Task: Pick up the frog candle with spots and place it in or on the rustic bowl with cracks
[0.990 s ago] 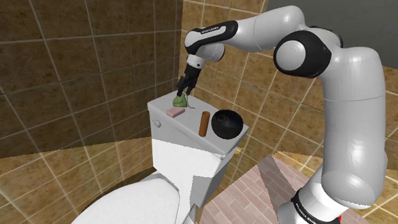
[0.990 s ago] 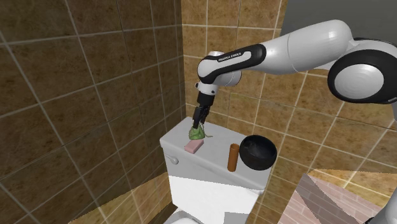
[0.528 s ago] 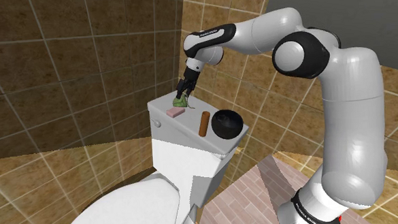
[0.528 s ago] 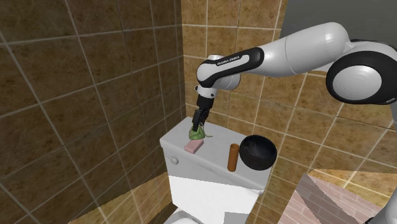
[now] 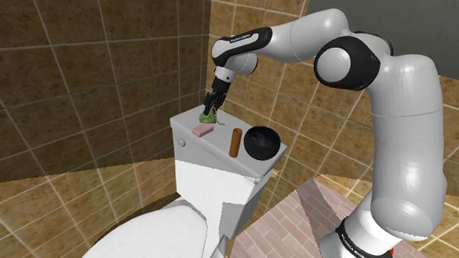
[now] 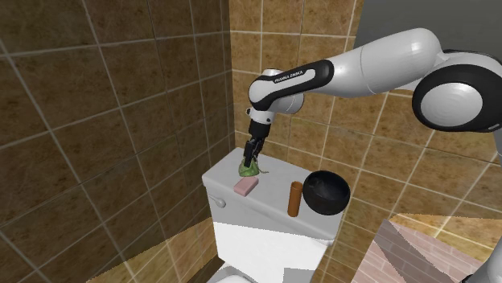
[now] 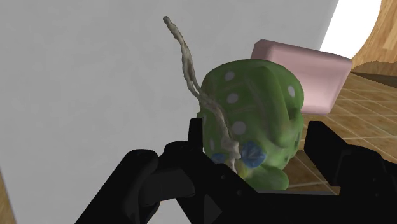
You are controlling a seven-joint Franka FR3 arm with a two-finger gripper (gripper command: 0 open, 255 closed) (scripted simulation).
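Fingers of the black gripper [image 7: 254,135] clasp the green, white-spotted frog candle [image 7: 254,105] from both sides. The candle sits on the white toilet tank lid [image 5: 218,140], at the end nearest the corner of the tiled walls. A pink soap bar [image 5: 202,129] lies just beside the candle. Farther along the lid, an upright brown cylinder [image 5: 235,143] stands next to the black bowl [image 5: 262,143], well apart from the gripper.

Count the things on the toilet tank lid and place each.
4: the green spotted frog candle in the pincer, the pink block beside it, then the brown cylinder, then the black bowl toward the second exterior view's right.
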